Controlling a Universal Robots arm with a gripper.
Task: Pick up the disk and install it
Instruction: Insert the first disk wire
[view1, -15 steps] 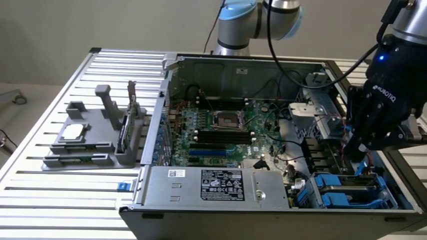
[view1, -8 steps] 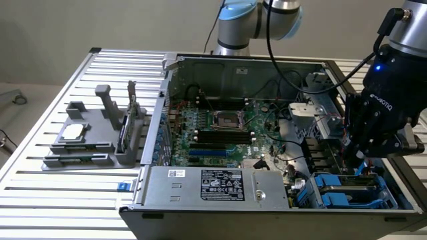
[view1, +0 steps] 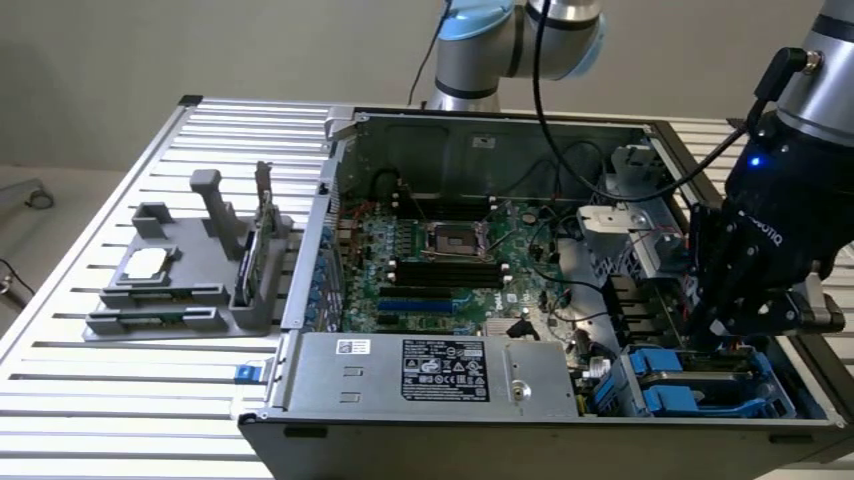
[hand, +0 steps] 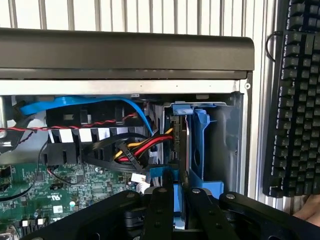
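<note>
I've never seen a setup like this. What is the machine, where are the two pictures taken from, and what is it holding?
The machine is a robot arm with a black claw at its end. The exterior view is taken by a camera standing off to one side. The wrist view is taken by a camera on the arm itself, looking past the claw.

An opened computer lies on a slatted metal table. Beside it, on the exterior view's left, a grey stand holds spare parts.

The claw seems to grip the disk, seen edge-on, lowered into the computer's blue bay. The wrist view also shows a keyboard and part of a person's hand.
</note>
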